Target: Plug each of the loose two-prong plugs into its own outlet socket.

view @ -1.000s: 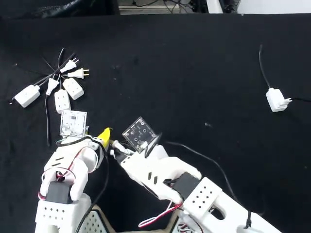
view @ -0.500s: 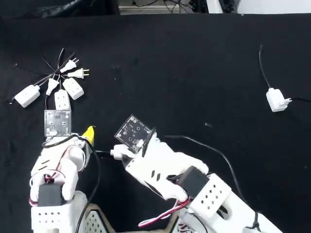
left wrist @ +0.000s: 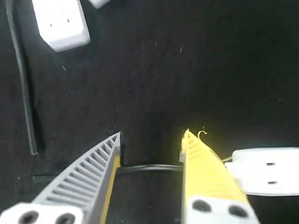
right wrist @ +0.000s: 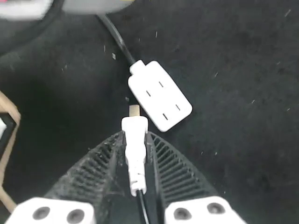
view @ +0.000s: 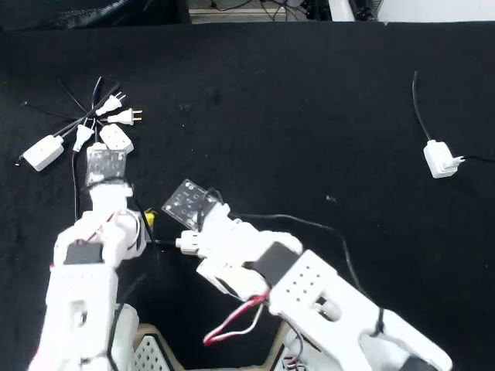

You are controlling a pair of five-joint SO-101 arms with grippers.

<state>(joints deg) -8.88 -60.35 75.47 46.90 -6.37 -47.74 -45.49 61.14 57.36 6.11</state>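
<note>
the right hand (right wrist: 134,136) is gripping a white two-prong plug (right wrist: 134,126) between closed fingers, its prongs pointing at the edge of a white outlet block (right wrist: 160,101) lying on the black worktop (right wrist: 233,70), and it is hard to tell whether they are touching it. the left hand (left wrist: 152,137) is sitting open, its grey and yellow fingers straddling the black cable (left wrist: 149,168) running to that same block. further out in the high view, a cluster of loose plugs and outlet blocks (view: 116,137) is lying toward the worktop's far left, and a white adapter (view: 439,158) with its cord is lying well apart at the right.
</note>
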